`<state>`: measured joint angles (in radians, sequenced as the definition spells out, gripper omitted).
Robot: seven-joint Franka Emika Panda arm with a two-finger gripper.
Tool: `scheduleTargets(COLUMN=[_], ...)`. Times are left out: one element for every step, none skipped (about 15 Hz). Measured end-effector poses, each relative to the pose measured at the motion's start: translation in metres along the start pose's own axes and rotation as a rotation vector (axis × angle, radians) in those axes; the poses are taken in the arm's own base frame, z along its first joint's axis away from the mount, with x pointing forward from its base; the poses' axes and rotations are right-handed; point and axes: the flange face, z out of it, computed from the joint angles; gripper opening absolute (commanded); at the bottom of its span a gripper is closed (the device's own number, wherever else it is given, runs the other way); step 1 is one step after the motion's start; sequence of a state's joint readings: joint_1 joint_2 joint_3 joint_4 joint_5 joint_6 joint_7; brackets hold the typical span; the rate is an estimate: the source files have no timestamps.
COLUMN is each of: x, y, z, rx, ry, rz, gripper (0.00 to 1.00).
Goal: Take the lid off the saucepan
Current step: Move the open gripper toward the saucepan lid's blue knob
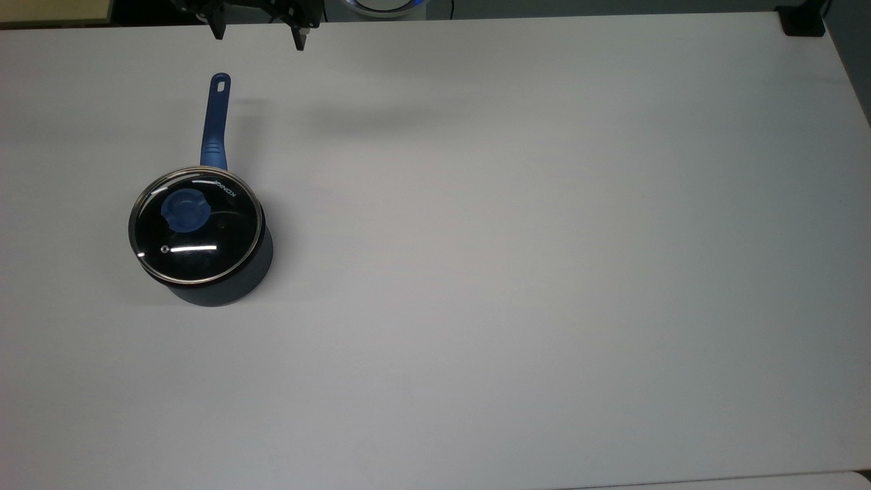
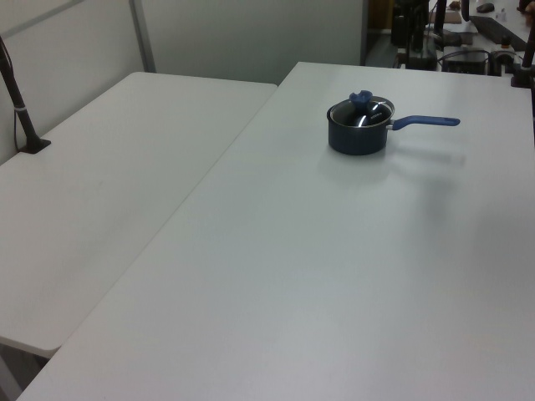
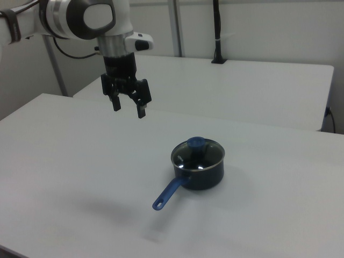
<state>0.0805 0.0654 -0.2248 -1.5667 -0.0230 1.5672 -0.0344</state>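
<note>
Saucepan [image 1: 224,282] sat on the white worktop [image 1: 517,272], toward the top view's left and in the upper half. Lid [image 1: 196,224] was on the pan, closed, its silver rim resting on the pan's edge and the blue knob [image 1: 184,209] up. Small steam vent showed near the lid's lower left in the top view. The long blue handle [image 1: 215,122] pointed toward the top view's upper edge, hole at its far end.

Gripper [image 3: 128,107] hung in the air above the worktop, fingers spread with a clear gap between them, holding nothing. In the right view it was up and to the left of the pan, well apart from the lid. In the top view both fingertips [image 1: 298,35] poked in at the upper edge, just beyond the handle's end. Arm shadow fell on the worktop right of the handle in the top view.

In the left view the pan [image 2: 358,136] sat at the far right part of the worktop, handle pointing to the left view's right.
</note>
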Motion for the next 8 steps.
scheduleTargets(x=[0.0, 0.0, 0.0, -0.001, -0.001, -0.001, -0.001, -0.001], y=[0.0, 0.004, 0.01, 0.017, 0.021, 0.021, 0.021, 0.021], z=[0.0, 0.0, 0.0, -0.001, -0.001, -0.001, -0.001, -0.001], rx=[0.0, -0.002, -0.001, -0.001, 0.0, 0.0, 0.0, 0.0], ry=[0.0, 0.0, 0.0, 0.002, 0.002, 0.003, 0.003, 0.003], rz=[0.0, 0.008, 0.018, 0.031, 0.037, 0.038, 0.038, 0.038], gripper=[1.0, 1.0, 1.0, 1.0, 1.0, 1.0, 1.0, 1.0])
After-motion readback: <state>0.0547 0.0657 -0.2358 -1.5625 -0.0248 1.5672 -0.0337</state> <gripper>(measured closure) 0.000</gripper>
